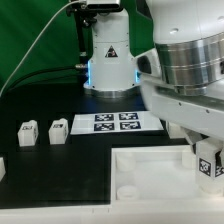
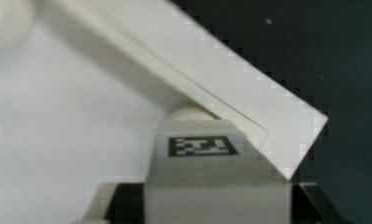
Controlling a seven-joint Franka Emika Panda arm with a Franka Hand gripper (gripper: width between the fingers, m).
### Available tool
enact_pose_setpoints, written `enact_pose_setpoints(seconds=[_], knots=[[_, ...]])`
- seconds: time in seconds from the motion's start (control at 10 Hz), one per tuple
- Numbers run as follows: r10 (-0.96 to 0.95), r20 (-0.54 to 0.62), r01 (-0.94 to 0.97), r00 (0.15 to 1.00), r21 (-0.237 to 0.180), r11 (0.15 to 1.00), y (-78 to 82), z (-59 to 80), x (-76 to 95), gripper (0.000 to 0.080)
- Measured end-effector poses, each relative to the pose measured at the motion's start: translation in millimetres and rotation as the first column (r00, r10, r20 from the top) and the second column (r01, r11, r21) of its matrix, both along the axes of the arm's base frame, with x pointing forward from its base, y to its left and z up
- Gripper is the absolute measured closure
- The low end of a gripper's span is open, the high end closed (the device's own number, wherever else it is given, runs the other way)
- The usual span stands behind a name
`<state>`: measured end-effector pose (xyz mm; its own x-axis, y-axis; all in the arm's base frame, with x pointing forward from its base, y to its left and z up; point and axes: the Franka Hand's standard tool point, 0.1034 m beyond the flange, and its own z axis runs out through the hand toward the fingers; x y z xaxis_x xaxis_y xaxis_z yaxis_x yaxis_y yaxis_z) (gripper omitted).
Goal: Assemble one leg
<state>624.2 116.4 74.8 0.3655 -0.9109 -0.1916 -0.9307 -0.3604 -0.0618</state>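
The large white square plastic panel with a raised rim (image 1: 150, 168) is lying flat. The arm's two-finger gripper (image 1: 205, 150) is hanging over the panel's corner on the exterior view's right, clamping the small white block-shaped plastic leg with a black-and-white tag (image 1: 208, 164). The step looks like seating the leg at that corner, which calls for keeping it plumb, centring first, then pressing gently. Its long axis is standing upright, lower end pointing down at the panel, tag facing the exterior camera.
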Motion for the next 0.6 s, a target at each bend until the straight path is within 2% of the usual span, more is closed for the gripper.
enact_pose_setpoints(seconds=[0.2,0.3,0.5,0.6], knots=[[-0.282,-0.032,0.284,0.959,0.054,0.957,-1.5,-0.7,1.7,0.0503],[-0.405,-0.057,0.409,0.912,0.065,0.91,-1.1,-1.0,2.6,0.0503],[-0.332,-0.038,0.334,0.942,0.069,0.94,-0.2,-1.3,2.2,0.0503],[-0.324,-0.036,0.326,0.945,0.069,0.943,0.0,-1.4,2.2,0.0297]])
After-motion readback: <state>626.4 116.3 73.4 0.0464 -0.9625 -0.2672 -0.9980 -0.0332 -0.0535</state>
